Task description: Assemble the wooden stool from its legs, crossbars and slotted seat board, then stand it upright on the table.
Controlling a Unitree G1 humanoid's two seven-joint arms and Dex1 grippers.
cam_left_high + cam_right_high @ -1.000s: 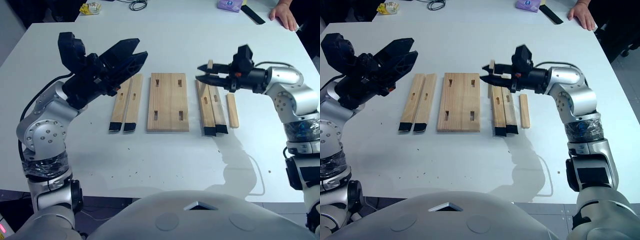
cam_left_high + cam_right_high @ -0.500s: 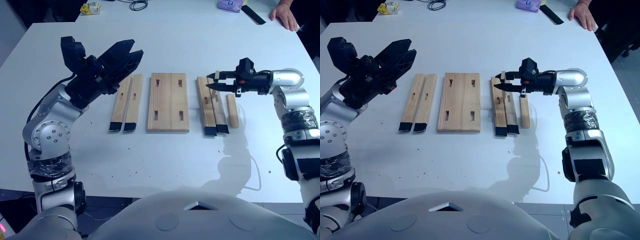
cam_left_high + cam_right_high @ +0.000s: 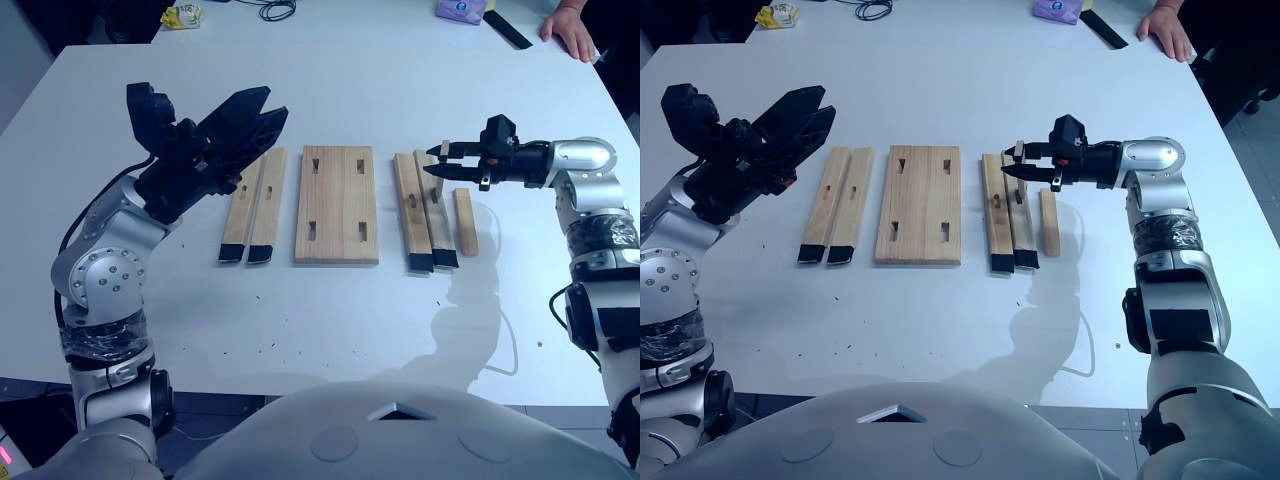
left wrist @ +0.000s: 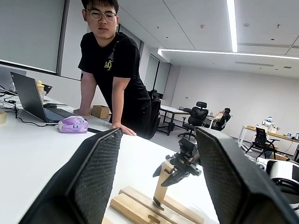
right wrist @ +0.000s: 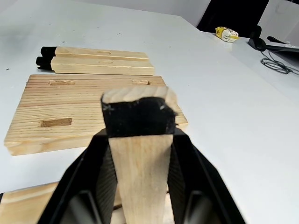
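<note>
While the right claw (image 3: 436, 162) clamps a short wooden bar (image 5: 139, 163) roughly upright over the right-hand legs (image 3: 420, 210) | left claw (image 3: 268, 105) gapes apart above the left-hand legs (image 3: 252, 205) | slotted seat board (image 3: 336, 203) lies flat between both leg pairs on the tabletop (image 3: 350, 90).

This is an open-plan office. Past the broad white table (image 3: 420, 70), the left wrist view shows long ceiling light strips (image 4: 231, 23) and desks (image 4: 268, 133) with black swivel chairs (image 4: 198, 114). An open laptop (image 4: 28, 98) and loose cables (image 3: 275, 10) sit at the table's far edge.
</note>
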